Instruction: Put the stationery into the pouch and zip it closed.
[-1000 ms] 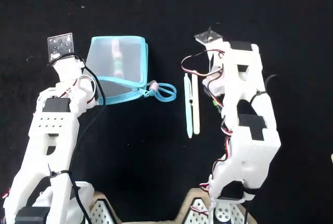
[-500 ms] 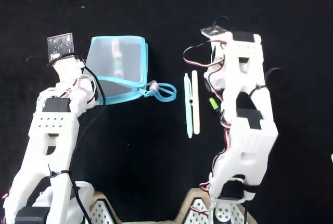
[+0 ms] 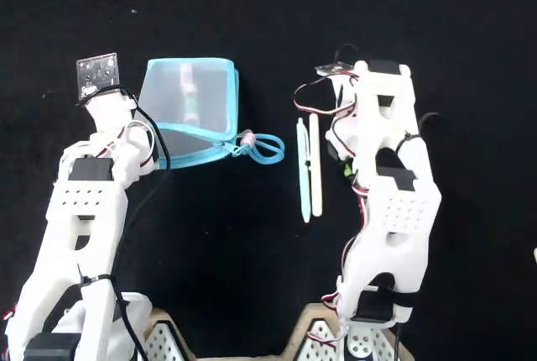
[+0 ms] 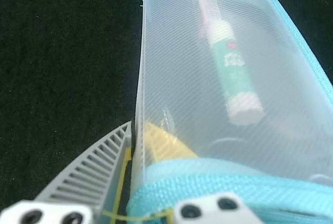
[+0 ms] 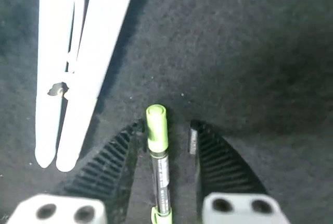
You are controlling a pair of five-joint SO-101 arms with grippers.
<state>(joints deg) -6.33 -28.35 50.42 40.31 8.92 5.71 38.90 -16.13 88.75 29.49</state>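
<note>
Matt black fuzzy cloth tabletop [image 3: 470,59], translucent finely ribbed plastic pouch [image 4: 177,78] with woven turquoise cloth trim, smooth pale plastic pens [image 3: 316,168], glossy green plastic marker [image 5: 157,130]

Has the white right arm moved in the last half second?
Yes: the white right arm's wrist end drew back toward its base, along the two unmoved pale pens.

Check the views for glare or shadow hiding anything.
High view: even light, two pale pens clear against black cloth. Left wrist view: no glare on the pouch; glue stick shows through. Right wrist view: shadow on the cloth past the right gripper; green marker lit.
</note>
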